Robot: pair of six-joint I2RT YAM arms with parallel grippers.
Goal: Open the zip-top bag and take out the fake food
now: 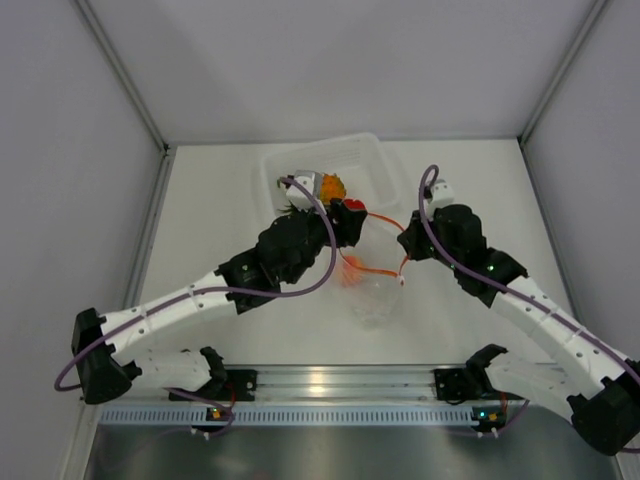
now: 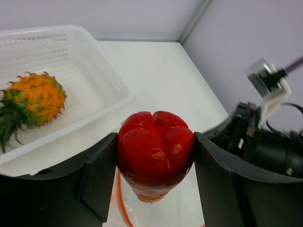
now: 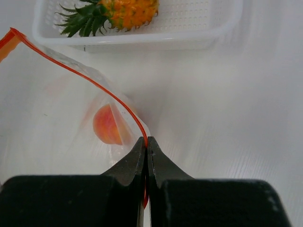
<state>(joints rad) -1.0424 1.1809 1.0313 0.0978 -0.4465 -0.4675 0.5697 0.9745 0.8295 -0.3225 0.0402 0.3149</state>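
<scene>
Two hands grip: left hand (image 1: 348, 218), half spread, clasps the red fruit (image 2: 155, 156) near the tray (image 2: 111, 82) corner, centre frame; right hand (image 3: 147, 146) pinches the bag (image 3: 71, 99) by its zip edge (image 3: 85, 78). Peach (image 3: 108, 125) inside the bag, pineapple (image 3: 125, 9) in the tray. Counter (image 3: 227, 118) runs wide on both sides.

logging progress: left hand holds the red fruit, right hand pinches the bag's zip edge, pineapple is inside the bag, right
No. The pineapple lies in the white tray, outside the bag, as the right wrist view shows. The rest holds: the left hand holds the red fruit, the right hand pinches the zip edge.
</scene>
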